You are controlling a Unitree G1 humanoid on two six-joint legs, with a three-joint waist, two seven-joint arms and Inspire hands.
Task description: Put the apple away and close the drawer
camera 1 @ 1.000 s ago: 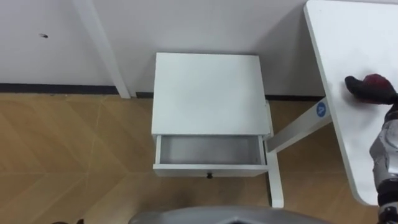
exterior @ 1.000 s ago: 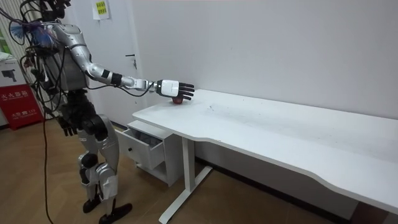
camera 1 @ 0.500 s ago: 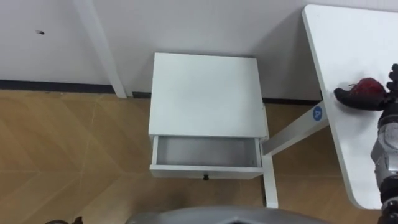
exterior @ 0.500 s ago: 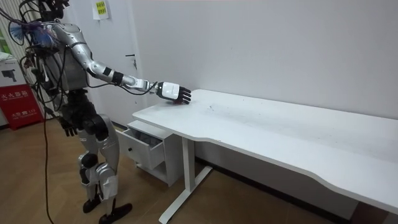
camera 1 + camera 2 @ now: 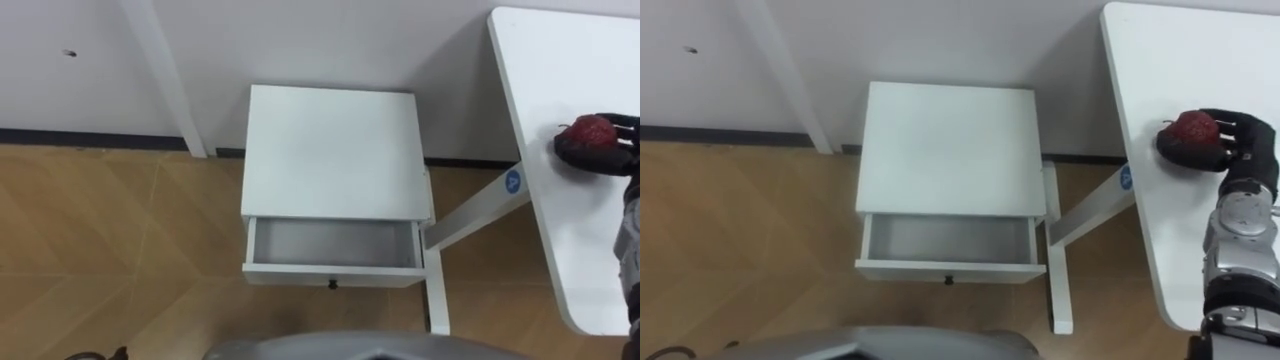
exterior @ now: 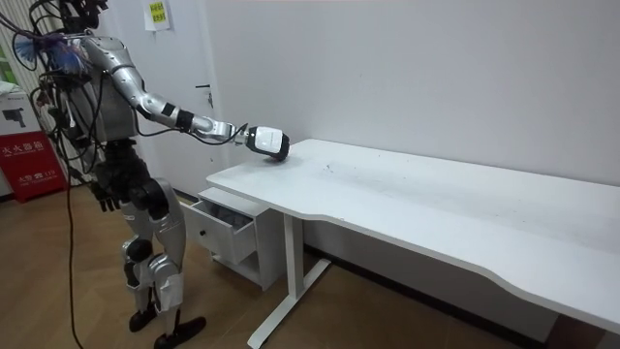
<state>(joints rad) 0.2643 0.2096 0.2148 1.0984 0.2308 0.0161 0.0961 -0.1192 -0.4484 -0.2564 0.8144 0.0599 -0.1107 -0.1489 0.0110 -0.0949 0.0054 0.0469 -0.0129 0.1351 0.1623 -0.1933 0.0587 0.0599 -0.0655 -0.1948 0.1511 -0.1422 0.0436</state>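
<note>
A red apple (image 5: 1193, 127) is in my right hand (image 5: 1244, 141), whose dark fingers curl under and round it, over the white table (image 5: 1160, 230) near its edge at the right. In the room view the same right hand (image 6: 266, 142) is stretched out low above the table's end; whether the apple touches the top I cannot tell. The white cabinet (image 5: 335, 150) stands below centre against the wall, its drawer (image 5: 335, 244) pulled open and bare inside, with a small dark knob (image 5: 332, 284) on its front. My left hand (image 6: 106, 200) hangs by my hip.
The table's white leg and foot (image 5: 437, 300) stand just right of the drawer's front corner. A white door frame (image 5: 165, 75) runs down the wall left of the cabinet. Wooden floor (image 5: 120, 250) spreads to the left. I stand facing the cabinet.
My right hand came down over the apple, curled round it and turned at the wrist, so the apple now shows on top of the fingers. The drawer has not moved.
</note>
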